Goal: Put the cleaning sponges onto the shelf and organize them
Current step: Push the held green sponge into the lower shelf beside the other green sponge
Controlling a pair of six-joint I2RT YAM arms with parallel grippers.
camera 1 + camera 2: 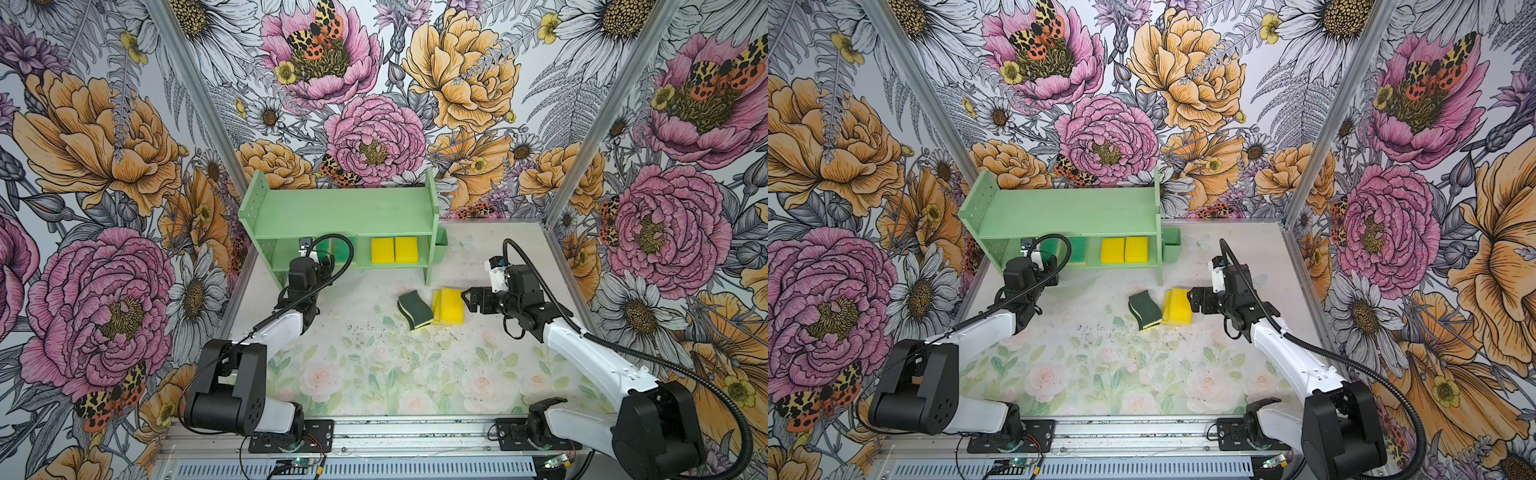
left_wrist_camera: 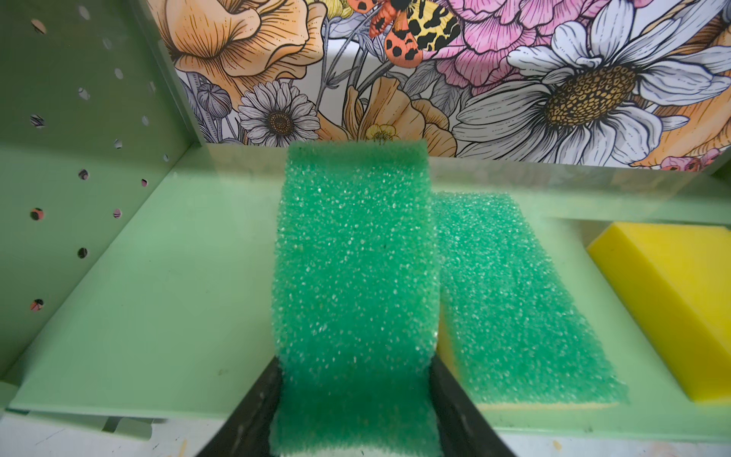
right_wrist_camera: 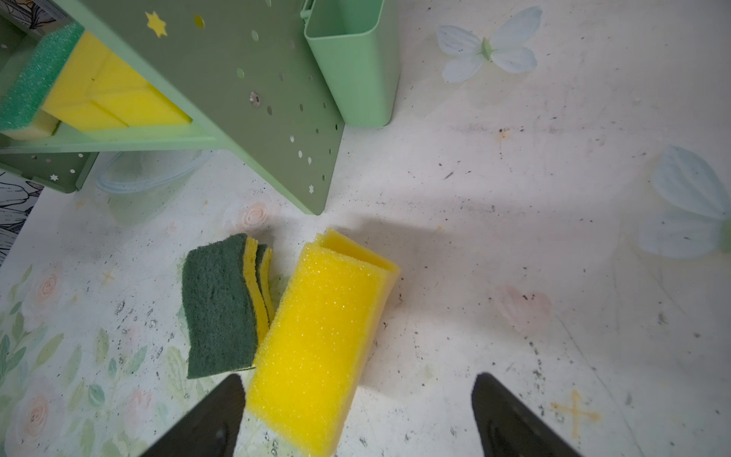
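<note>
Inside the shelf (image 1: 345, 212), over its lower tier (image 2: 158, 316), the left gripper (image 2: 356, 370) is clamped on the near end of a green sponge (image 2: 356, 257), scrub face up. The far end reaches toward the shelf's back rail and looks lifted. Whether the underside touches the board I cannot tell. Its twin (image 2: 514, 296) lies flat just beside it, on the side away from the shelf's dotted end panel (image 2: 79, 158). A yellow pair (image 1: 394, 249) sits further along, toward the shelf's cup (image 3: 356, 67).

The step in hand looks like setting this sponge down next to its twin. To do it well:

- **Level:** bring the far end down until the whole base rests on the tier.
- **Line:** keep the long edge parallel to the twin, and do not let it ride up on the twin. The tier is bare toward the end panel, so a small shift that way costs nothing.
- **Depth:** match the twin so the front edges line up.
- **Release:** part the jaws only once the board carries the weight. Squeezed foam may spring back and nudge the twin.
- **Exit:** draw straight out through the shelf's front, staying below the upper board.

Out in front of the shelf's cup-end leg, the right gripper (image 3: 358, 382) hangs over the bench (image 3: 514, 198) with its jaws apart and holding nothing. One finger is just beside a yellow stack (image 3: 316, 336), and a dark-green pair (image 3: 221, 304) leans against the stack's other side. Both piles are not yet shelved.
</note>
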